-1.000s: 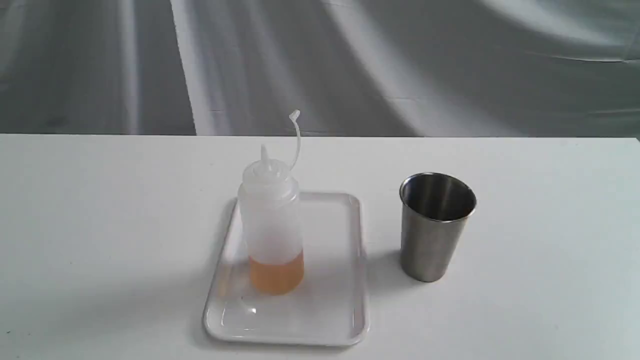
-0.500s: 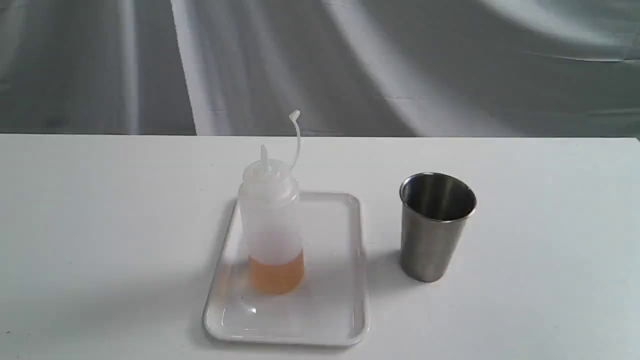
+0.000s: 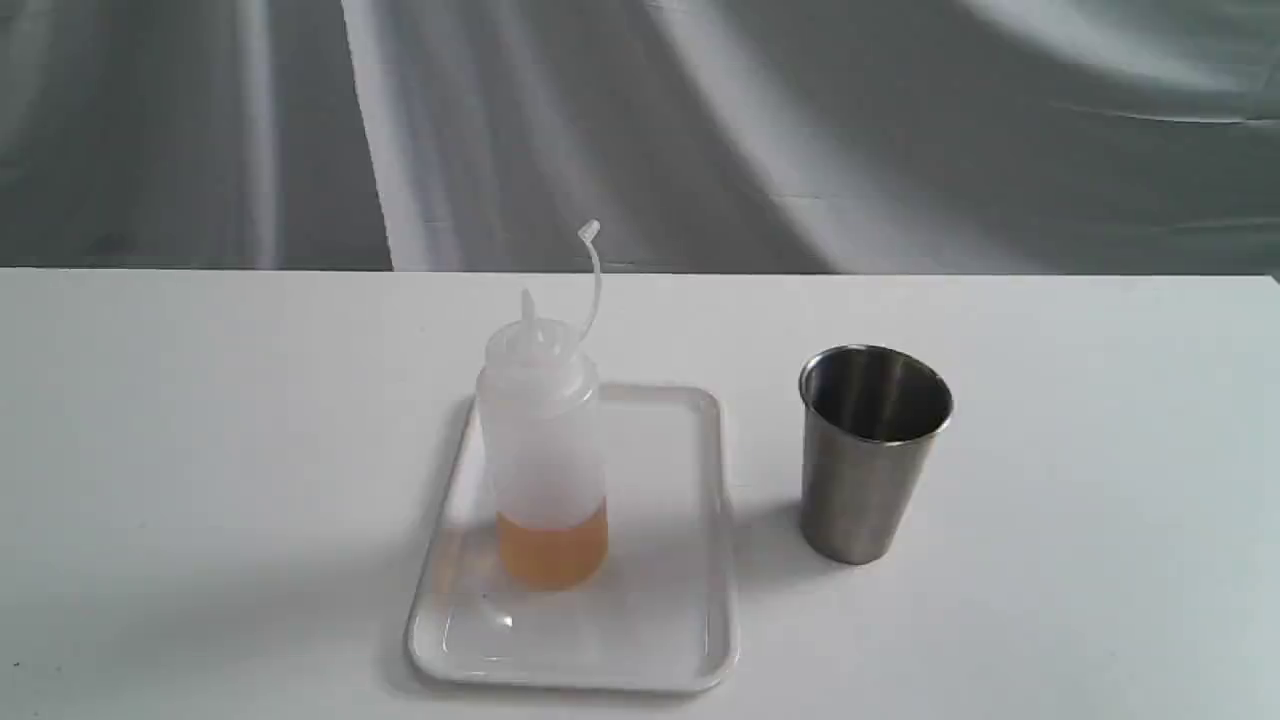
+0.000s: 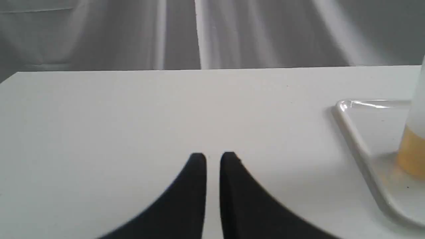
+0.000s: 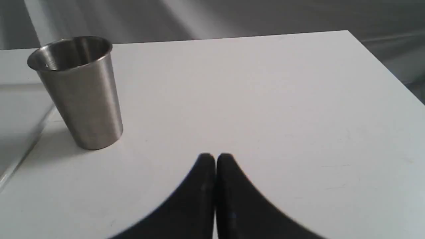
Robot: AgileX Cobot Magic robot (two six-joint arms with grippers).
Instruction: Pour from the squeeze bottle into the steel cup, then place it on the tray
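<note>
Exterior: one squeeze bottle (image 3: pixel 542 440) upright on one tray (image 3: pixel 680 620), amber liquid low inside; one steel cup (image 3: pixel 870 455) on table (image 3: pixel 200 450), just right of tray, apart.
Left wrist: left gripper (image 4: pixel 213 158) jaws narrow, slim gap, empty; tray corner, bottle base near.
Right wrist: right gripper (image 5: pixel 215 158) jaws together, empty; cup nearby.

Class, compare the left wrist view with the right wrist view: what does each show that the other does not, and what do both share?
Only the left wrist view shows the squeeze bottle with its amber liquid, standing on the tray, and the left gripper, jaws a slit apart, empty. Only the right wrist view shows the steel cup, upright on the table, and the right gripper, shut and empty. Both share the white table and the grey backdrop.
</note>
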